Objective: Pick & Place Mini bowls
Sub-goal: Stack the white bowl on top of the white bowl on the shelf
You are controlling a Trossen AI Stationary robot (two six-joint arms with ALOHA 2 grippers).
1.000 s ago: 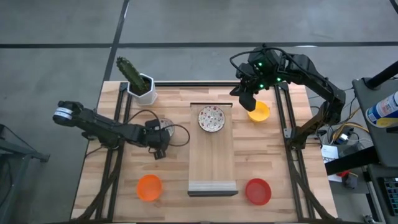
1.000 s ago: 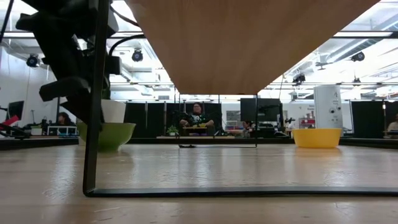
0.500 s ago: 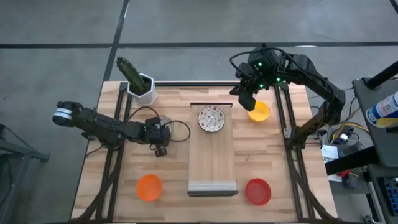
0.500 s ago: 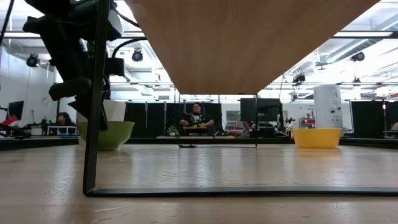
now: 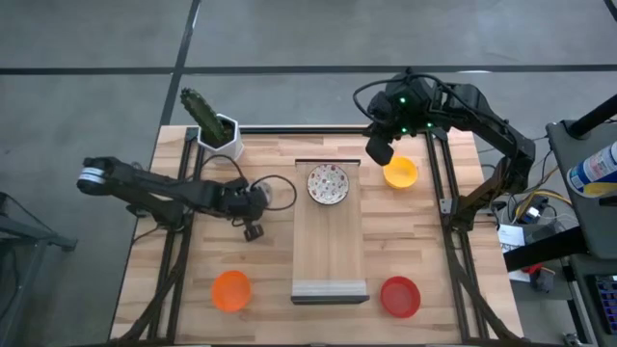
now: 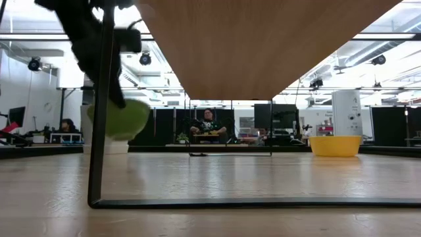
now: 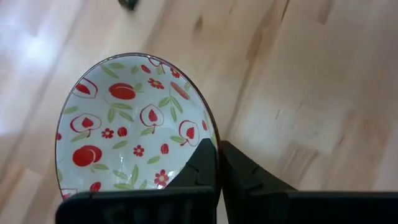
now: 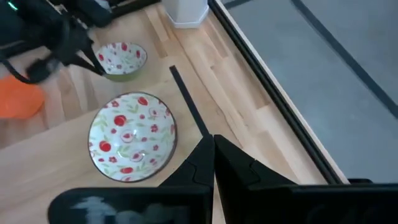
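Observation:
My left gripper (image 5: 249, 200) is shut on a mini bowl (image 7: 130, 130), white inside with red fruit and green leaves, green outside (image 6: 122, 120). That bowl hangs tilted above the table's left half. A second patterned mini bowl (image 5: 328, 183) sits on its base on the far end of the wooden board (image 5: 328, 255). A yellow bowl (image 5: 400, 173), an orange bowl (image 5: 231, 289) and a red bowl (image 5: 400, 296) rest on the tabletop. My right gripper (image 5: 381, 151) hangs shut and empty, high over the far right, beside the yellow bowl. My left gripper pinches the bowl's rim (image 7: 210, 138), one finger inside the bowl and one outside. The fingers slant down at it from the table's left side. The bowl is lifted clear of the table and tilted, its inside facing the wrist.
A white square pot with a cactus (image 5: 220, 135) stands at the far left corner. Black frame rails (image 5: 436, 183) run along the table on both sides of the board. A black post (image 6: 99, 112) stands right in front of the lifted bowl in the low view.
My left gripper has taken hold of the patterned bowl and gone up, shifting slightly toward the board. The bowl, which sat level on the table until half a second ago, is now lifted clear and tipped.

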